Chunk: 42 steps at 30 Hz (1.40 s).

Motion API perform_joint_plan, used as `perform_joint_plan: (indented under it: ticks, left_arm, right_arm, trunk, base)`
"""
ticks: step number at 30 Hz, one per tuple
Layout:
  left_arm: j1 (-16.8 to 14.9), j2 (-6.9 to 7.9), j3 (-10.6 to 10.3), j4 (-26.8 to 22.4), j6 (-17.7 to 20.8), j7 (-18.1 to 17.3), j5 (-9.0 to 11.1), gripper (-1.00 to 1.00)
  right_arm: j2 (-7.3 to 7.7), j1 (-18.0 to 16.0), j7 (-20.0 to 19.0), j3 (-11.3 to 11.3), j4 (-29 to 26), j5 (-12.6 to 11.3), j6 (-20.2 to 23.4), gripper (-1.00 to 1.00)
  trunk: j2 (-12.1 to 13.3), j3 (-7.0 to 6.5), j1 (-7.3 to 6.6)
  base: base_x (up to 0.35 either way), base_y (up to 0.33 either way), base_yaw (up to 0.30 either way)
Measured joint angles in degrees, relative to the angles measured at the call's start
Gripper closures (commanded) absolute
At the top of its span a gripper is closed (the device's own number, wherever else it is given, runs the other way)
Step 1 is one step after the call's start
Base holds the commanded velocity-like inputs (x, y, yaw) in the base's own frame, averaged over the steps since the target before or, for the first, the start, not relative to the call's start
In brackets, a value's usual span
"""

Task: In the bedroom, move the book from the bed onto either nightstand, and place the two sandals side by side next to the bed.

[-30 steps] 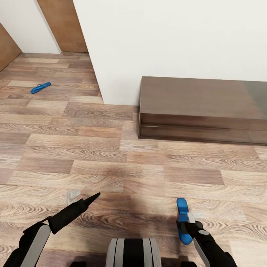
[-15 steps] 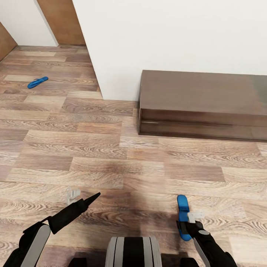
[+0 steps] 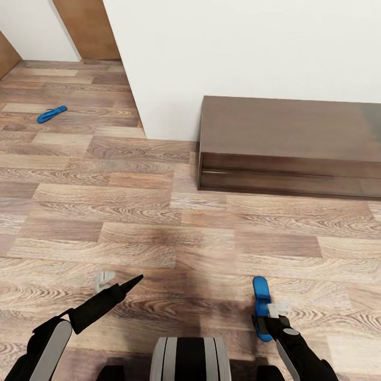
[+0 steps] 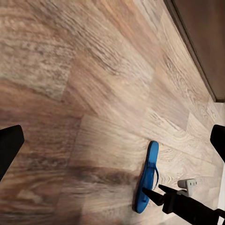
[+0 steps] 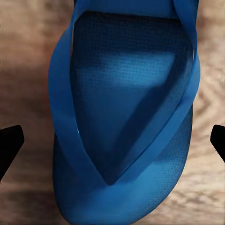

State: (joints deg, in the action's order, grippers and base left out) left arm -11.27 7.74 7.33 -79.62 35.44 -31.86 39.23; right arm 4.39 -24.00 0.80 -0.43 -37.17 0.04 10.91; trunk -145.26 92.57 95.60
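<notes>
The view has swung a little, the far sandal (image 3: 51,114) sliding up-left by the wall, while the right hand (image 3: 266,321) hangs open over its sandal (image 3: 260,307), left hand (image 3: 117,283) spread empty, so the pickup is still being lined up.

The wood-plank floor (image 3: 132,211) carries a far sandal (image 3: 51,114) (bright blue) and a dark cabinet (image 3: 286,148).

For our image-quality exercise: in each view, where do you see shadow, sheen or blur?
Head view: a soft dark shadow lies on the floor ahead of the robot, and the dark cabinet has a pale sheen at its far right. Left wrist view: the near floor planks look smeared. Right wrist view: the blue sandal is sharp, its straps shading the sole.
</notes>
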Motion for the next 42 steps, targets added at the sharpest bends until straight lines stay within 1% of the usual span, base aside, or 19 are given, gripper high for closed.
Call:
perform_joint_plan:
  ticks: [6, 22, 26, 38, 39, 42]
  left_arm:
    - [0.02, 0.00, 0.00, 0.00, 0.00, 0.00, 0.01, -1.00]
    - [0.03, 0.00, -0.01, 0.00, 0.00, 0.00, 0.01, -1.00]
    - [0.04, 0.00, 0.00, 0.00, 0.00, 0.00, -0.01, -1.00]
    - [0.02, 0.00, -0.01, 0.00, 0.00, 0.00, 0.01, -1.00]
    - [0.03, 0.00, 0.00, 0.00, 0.00, 0.00, 0.01, -1.00]
    - [0.03, 0.00, 0.01, -0.01, 0.00, 0.00, 0.01, -1.00]
  right_arm:
    - [0.01, 0.00, -0.02, 0.00, -0.04, -0.01, 0.00, -1.00]
    - [0.02, 0.00, -0.08, 0.00, -0.07, -0.04, 0.00, -1.00]
    - [0.03, 0.00, -0.08, 0.00, -0.07, -0.03, 0.00, -1.00]
    - [0.09, 0.00, -0.07, 0.00, -0.07, -0.02, 0.00, -1.00]
    - [0.09, 0.00, -0.06, 0.00, -0.07, -0.02, 0.00, 1.00]
    - [0.16, 0.00, -0.03, -0.04, -0.10, 0.16, 0.00, 1.00]
  trunk:
    - [0.00, 0.00, 0.00]
    - [0.00, 0.00, 0.01]
    - [-0.05, 0.88, 0.11]
    - [-0.05, 0.89, 0.11]
    - [-0.05, 0.89, 0.11]
    - [-0.05, 0.89, 0.11]
  base:
    - [0.147, 0.000, 0.000]
    - [0.007, 0.000, 0.000]
    - [0.000, 0.000, 0.000]
    - [0.000, 0.000, 0.000]
    - [0.000, 0.000, 0.000]
    - [0.000, 0.000, 0.000]
